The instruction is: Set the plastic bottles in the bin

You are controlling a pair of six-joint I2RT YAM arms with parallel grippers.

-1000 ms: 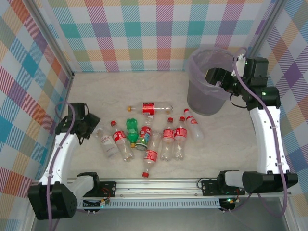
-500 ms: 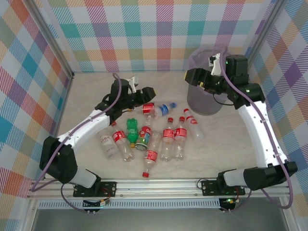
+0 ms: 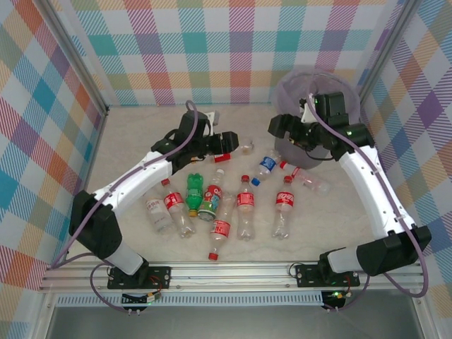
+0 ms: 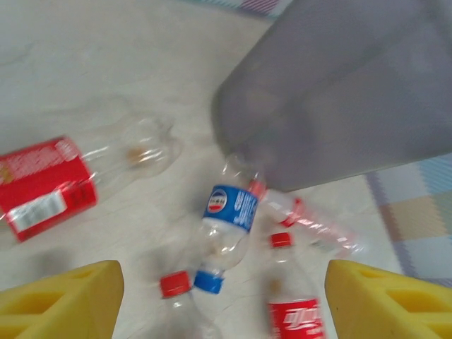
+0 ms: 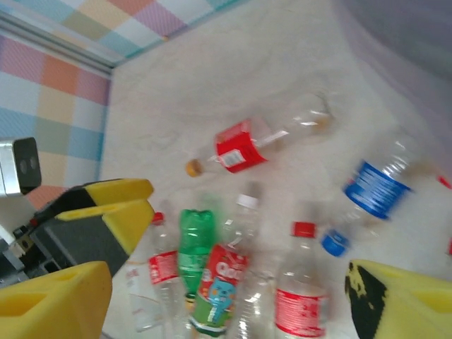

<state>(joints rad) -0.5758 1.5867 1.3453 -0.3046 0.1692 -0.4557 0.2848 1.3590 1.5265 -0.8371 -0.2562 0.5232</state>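
Conceivably could collide reaching for 1 blue-labelled clear plastic bottle [image 3: 266,166], with left gripper [image 3: 232,140] and right gripper [image 3: 277,128] both spread empty nearby.

Plastic bottles [image 3: 245,201] lie scattered across a pale table [image 3: 141,127] as the left gripper [image 3: 236,143] hangs over a red-labelled bottle [image 3: 224,146] and the right gripper [image 3: 274,127] hovers beside the lilac-lined bin [image 3: 300,161] (a blue-labelled bottle [image 3: 266,164] lies between them).
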